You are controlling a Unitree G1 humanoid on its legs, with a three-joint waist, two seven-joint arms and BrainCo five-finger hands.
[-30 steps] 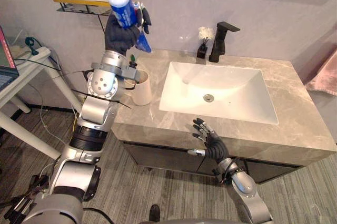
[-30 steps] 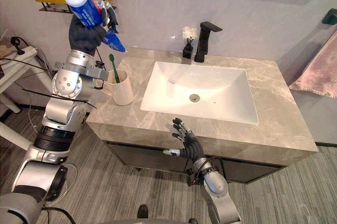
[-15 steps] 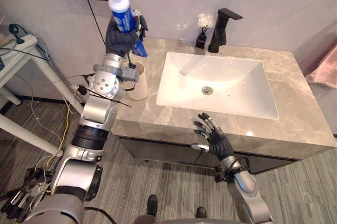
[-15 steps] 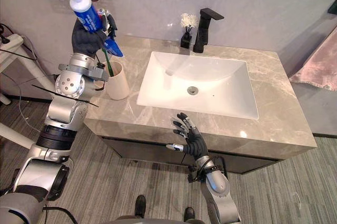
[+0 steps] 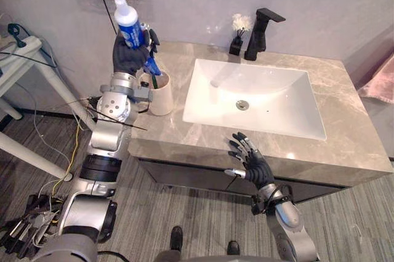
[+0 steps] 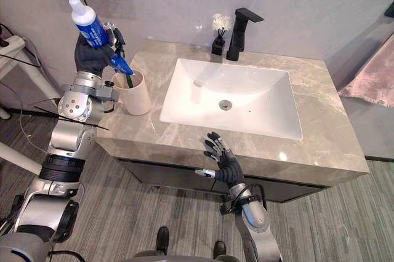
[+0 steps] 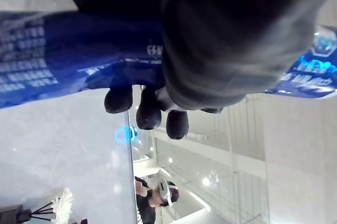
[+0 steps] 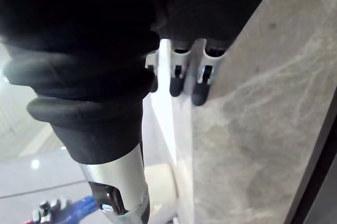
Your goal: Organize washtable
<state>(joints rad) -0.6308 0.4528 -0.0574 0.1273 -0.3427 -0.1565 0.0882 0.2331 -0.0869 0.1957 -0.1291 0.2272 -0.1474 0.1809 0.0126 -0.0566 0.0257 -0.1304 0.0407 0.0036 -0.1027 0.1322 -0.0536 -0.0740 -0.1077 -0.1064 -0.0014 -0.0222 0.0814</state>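
Left eye view: my left hand (image 5: 130, 56) clasps the toothpaste tube (image 5: 128, 25) mid-body over the cup (image 5: 164, 93), probably light, squashy; right hand (image 5: 253, 165) spread, empty.

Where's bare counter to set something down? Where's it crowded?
Widest bare patch: counter right of the sink, out to its edge. Smaller one: back-left corner between cup and diffuser. Front strip is narrow, with the right robot hand open over it. Crowded: left strip, where the left robot hand holds the toothpaste tube over the cup.
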